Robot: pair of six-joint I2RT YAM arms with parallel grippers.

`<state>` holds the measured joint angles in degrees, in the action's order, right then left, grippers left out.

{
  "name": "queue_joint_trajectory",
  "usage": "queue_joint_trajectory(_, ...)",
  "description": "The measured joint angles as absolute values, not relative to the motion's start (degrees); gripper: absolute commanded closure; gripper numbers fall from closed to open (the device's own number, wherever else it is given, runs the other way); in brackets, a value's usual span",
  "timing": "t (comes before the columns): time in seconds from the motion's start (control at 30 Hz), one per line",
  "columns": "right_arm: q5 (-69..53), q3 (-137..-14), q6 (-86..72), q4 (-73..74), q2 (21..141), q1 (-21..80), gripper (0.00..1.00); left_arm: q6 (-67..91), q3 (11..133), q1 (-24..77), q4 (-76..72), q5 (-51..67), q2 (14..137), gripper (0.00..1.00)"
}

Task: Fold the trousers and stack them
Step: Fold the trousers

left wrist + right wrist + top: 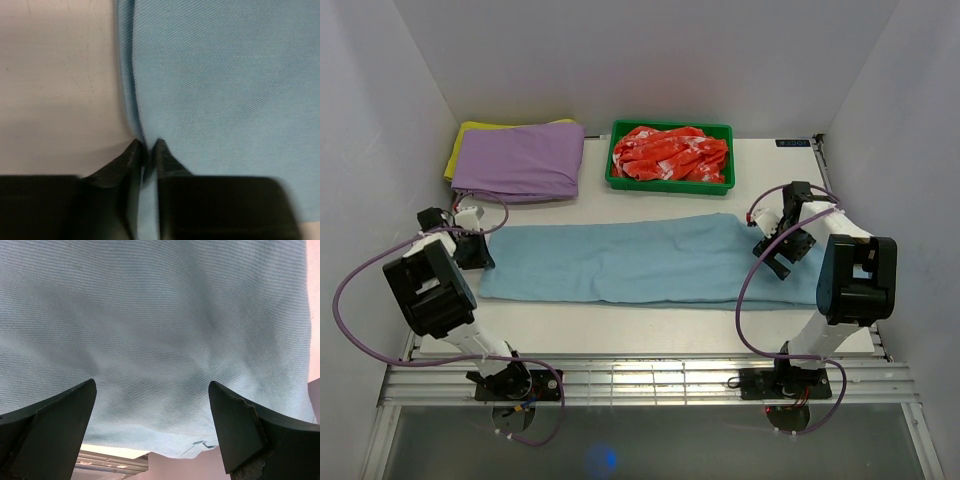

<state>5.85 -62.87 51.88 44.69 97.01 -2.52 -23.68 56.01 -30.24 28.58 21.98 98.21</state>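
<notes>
The sky-blue trousers [630, 262] lie flat in a long strip across the table, left to right. My left gripper [472, 250] is at their left end. In the left wrist view its jaws [147, 146] are closed, with the trousers' edge [225, 90] pinched between them. My right gripper [776, 250] is over the right end. In the right wrist view it [152, 407] is open wide, with the trousers [150, 315] spread under both fingers and nothing held.
A folded purple garment [522, 160] lies on a yellow cloth [460, 145] at the back left. A green tray [670, 186] holding red-and-white cloth [670, 154] stands at the back middle. White walls close in the sides and back.
</notes>
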Motion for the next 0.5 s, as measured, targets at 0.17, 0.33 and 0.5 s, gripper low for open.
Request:
queue_joint_trajectory(0.17, 5.8, -63.9, 51.4, 45.5, 97.0, -2.5, 0.02, -22.0, 56.8, -29.8, 29.0, 22.2, 98.4, 1.0)
queue_joint_trajectory(0.33, 5.8, -64.1, 51.2, 46.1, 96.9, -2.5, 0.03, -23.0, 61.0, -31.4, 35.5, 22.5, 100.3, 1.0)
queue_joint_trajectory(0.5, 5.1, -64.1, 51.2, 47.3, 95.4, -2.6, 0.03, -27.4, 70.1, -37.3, 47.8, 23.2, 102.1, 1.0)
